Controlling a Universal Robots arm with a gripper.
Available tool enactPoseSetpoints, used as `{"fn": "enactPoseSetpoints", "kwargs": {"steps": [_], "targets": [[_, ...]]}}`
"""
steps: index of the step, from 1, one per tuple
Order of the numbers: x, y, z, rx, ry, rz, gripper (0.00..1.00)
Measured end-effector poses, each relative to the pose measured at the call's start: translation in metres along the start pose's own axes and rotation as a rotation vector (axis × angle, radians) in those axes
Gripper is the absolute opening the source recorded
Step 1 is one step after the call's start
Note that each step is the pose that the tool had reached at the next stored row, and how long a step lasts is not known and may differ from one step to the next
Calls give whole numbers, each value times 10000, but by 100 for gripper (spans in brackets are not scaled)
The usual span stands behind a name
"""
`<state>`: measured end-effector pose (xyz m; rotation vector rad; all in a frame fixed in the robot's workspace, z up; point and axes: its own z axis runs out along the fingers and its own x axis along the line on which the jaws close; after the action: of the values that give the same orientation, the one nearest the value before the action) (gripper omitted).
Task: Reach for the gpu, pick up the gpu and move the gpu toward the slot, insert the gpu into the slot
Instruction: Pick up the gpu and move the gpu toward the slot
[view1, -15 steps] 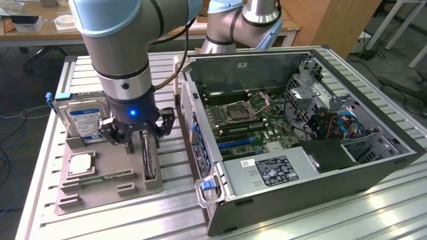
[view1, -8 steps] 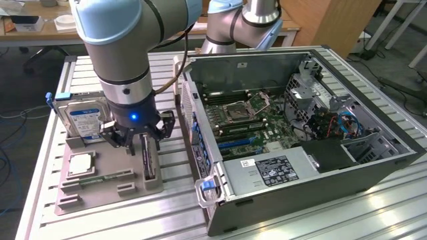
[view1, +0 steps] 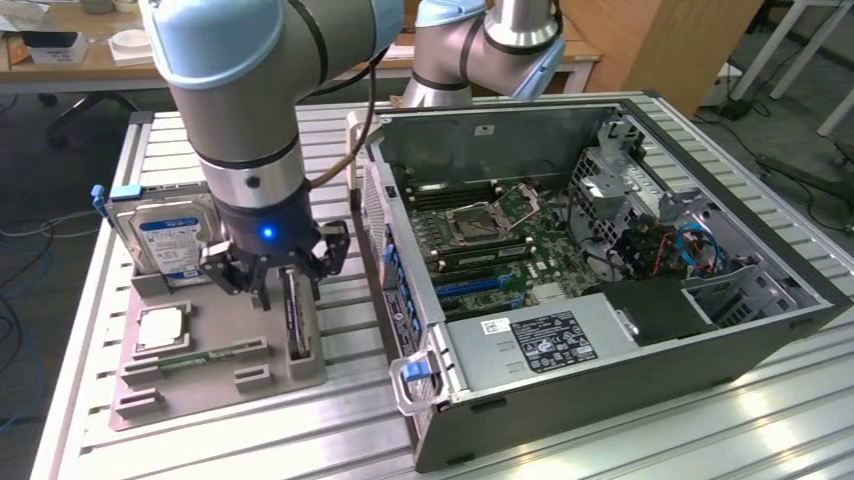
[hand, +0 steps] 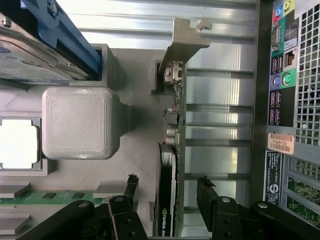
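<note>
The gpu (view1: 299, 322) stands on its edge in a grey holder tray (view1: 200, 385) on the exterior view's left. In the wrist view I see the gpu (hand: 172, 150) edge-on, with its silver bracket (hand: 184, 40) at the far end and a fan housing near the fingers. My gripper (view1: 296, 285) hangs just over the card. In the wrist view my gripper (hand: 168, 184) is open, with one black finger on each side of the card and a gap on both sides. The blue slot (view1: 467, 286) lies on the motherboard inside the open computer case (view1: 747, 340).
On the tray a silver hard drive (view1: 167, 240) stands upright, with a CPU (view1: 160, 328) and a green memory stick (view1: 214, 355) nearer the front. The case's rear port panel (hand: 280, 100) is close beside the card. A second arm's base (view1: 467, 50) stands behind the case.
</note>
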<state>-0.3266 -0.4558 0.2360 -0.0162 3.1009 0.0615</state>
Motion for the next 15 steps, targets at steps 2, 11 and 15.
{"fn": "enactPoseSetpoints", "kwargs": {"steps": [2, 11, 15], "targets": [[0, 20, 6, 0, 0, 0, 59], [0, 101, 54, 9, -2, -2, 59], [3, 101, 94, 155, -17, -7, 59]]}}
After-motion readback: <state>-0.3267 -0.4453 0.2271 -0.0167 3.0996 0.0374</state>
